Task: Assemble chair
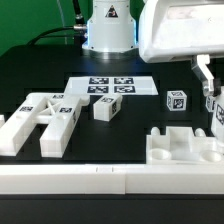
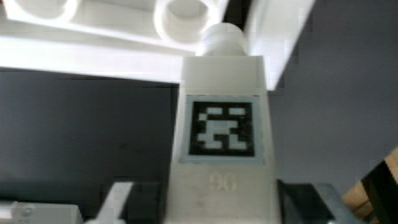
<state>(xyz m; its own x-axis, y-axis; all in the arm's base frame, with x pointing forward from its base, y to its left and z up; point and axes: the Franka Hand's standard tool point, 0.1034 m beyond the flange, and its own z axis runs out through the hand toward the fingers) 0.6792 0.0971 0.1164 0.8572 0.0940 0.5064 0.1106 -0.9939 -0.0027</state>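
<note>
Exterior view: the two-finger gripper (image 1: 211,100) hangs low over the black table, pressed together on a white plastic chair leg with a black-and-white tag (image 1: 217,118), partly cut off by the frame edge. Just beside and below the gripper sits the chunky white square seat block (image 1: 185,148). A small white tagged cube (image 1: 177,100) stands near the gripper on its other side. The white H-shaped frame piece (image 1: 45,122) and a short white tagged block (image 1: 105,108) lie well apart from it, with the marker board (image 1: 110,87) beyond them.

Wrist view: the leg (image 2: 222,110) runs straight out from the gripper (image 2: 214,198), pinched at its near end, tag facing the camera. Its rounded peg tip (image 2: 217,40) points toward the seat block (image 2: 169,18), where round sockets show (whether the peg is lined up with one, I cannot tell).

My guess is that the leg is about to be seated. If the peg meets the socket rim off-centre, it could jam, or shove the loose seat block aside. A hard push might also twist the leg in the pinch.
</note>
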